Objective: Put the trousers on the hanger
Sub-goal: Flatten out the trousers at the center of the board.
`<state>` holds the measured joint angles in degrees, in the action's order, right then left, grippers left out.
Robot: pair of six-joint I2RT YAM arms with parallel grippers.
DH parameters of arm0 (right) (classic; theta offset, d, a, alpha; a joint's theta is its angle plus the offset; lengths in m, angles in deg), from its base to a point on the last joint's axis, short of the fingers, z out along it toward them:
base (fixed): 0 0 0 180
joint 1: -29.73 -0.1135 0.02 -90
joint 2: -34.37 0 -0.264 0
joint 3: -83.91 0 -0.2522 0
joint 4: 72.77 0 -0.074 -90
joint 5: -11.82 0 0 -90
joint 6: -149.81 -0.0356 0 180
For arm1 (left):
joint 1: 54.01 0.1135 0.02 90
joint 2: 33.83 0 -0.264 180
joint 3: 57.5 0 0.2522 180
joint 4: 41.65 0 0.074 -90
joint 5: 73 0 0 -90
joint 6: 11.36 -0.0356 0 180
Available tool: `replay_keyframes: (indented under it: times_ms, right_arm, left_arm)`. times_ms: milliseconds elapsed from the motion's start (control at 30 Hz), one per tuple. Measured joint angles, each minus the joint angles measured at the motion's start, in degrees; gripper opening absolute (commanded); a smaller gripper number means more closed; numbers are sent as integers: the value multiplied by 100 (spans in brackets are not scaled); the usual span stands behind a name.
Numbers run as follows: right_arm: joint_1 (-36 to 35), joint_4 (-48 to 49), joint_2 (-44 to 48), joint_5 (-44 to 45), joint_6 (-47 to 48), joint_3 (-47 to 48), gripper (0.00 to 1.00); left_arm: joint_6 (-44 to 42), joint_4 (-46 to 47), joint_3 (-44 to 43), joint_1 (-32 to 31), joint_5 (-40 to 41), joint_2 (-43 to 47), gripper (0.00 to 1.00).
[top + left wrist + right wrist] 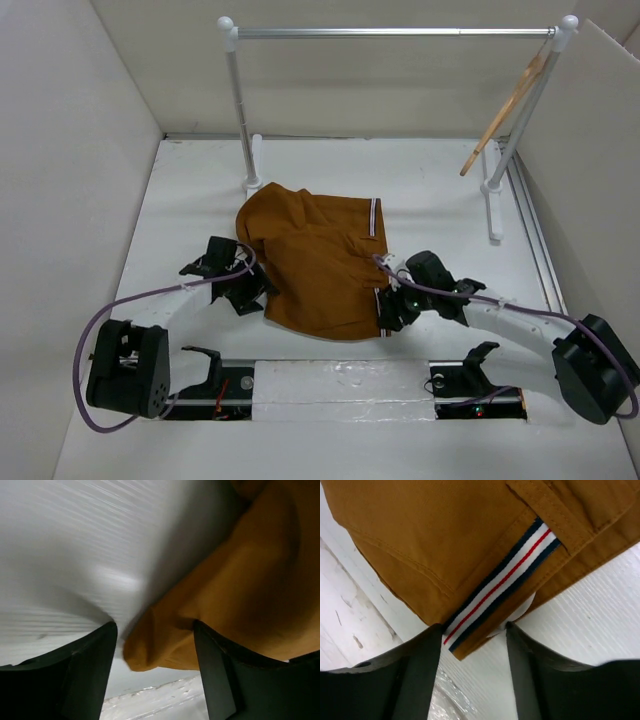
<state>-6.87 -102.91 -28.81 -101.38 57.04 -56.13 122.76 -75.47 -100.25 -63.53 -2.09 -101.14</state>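
The rust-brown trousers point(315, 260) lie folded in a heap on the white table. Their striped trim shows in the right wrist view point(500, 585). My left gripper point(248, 290) is open at the trousers' near left edge, a fold of brown cloth point(165, 640) between its jaws. My right gripper point(388, 310) is open at the near right corner, the striped corner point(465, 635) between its jaws. The wooden hanger point(505, 110) hangs tilted at the right end of the rail.
A silver rail point(395, 33) on two white posts point(240, 110) stands at the back. White walls enclose the table on left, back and right. A taped strip point(340, 385) runs between the arm bases.
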Motion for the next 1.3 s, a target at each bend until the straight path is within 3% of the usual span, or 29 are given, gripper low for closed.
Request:
replay_keyframes:
  times_ms: [33,100,133,167,200,300,433,500,600,667,733,767,833,933,1100,1300]
  right_arm:
    - [-33,118,-66,-15,-66,-44,39]
    - [-63,278,-188,-26,-184,-81,16]
    - [-63,319,-223,-24,-223,-76,3]
    - [-63,352,-232,7,-245,-61,0]
    - [-63,289,-232,42,-291,-55,0]
    - [-68,-92,-39,256,-208,444,0]
    - [-103,-820,330,686,-9,1934,0]
    - [-98,-1176,450,909,179,2907,0]
    - [-48,-1611,485,1167,468,4483,0]
    - [13,-1753,516,1263,627,5333,0]
    - [131,-1963,649,1329,776,5917,0]
    - [186,-2070,793,1338,837,5991,0]
    - [260,-2166,1220,1331,892,5604,0]
    - [278,-2415,1967,1298,848,4271,0]
    - [348,-3342,2389,1176,664,2144,0]
    - [-31,-3519,1967,415,728,1215,0]
  left_arm:
    - [81,107,46,-166,-74,-46,53]
    - [258,393,192,-452,-234,-74,40]
    - [348,544,297,-544,-319,-76,12]
    - [474,656,396,-592,-389,-63,2]
    - [490,719,511,-625,-330,-28,0]
    - [555,387,439,-527,-144,251,0]
    - [407,-704,-671,-474,634,623,0]
    - [192,-1414,-2664,-461,1349,603,0]
    - [-160,-1720,-5298,-551,1834,269,0]
    - [-409,-1982,-7084,-737,1952,-109,18]
    - [-597,-1882,-8196,-925,2100,-345,43]
    - [-680,-1849,-8489,-955,2144,-387,48]
    - [-782,-1875,-8413,-1001,2159,-275,63]
    - [-916,-1882,-7195,-1003,2409,293,89]
    - [-977,-2179,-4986,-914,3202,616,90]
    - [-892,-2022,-3421,-772,2916,470,93]
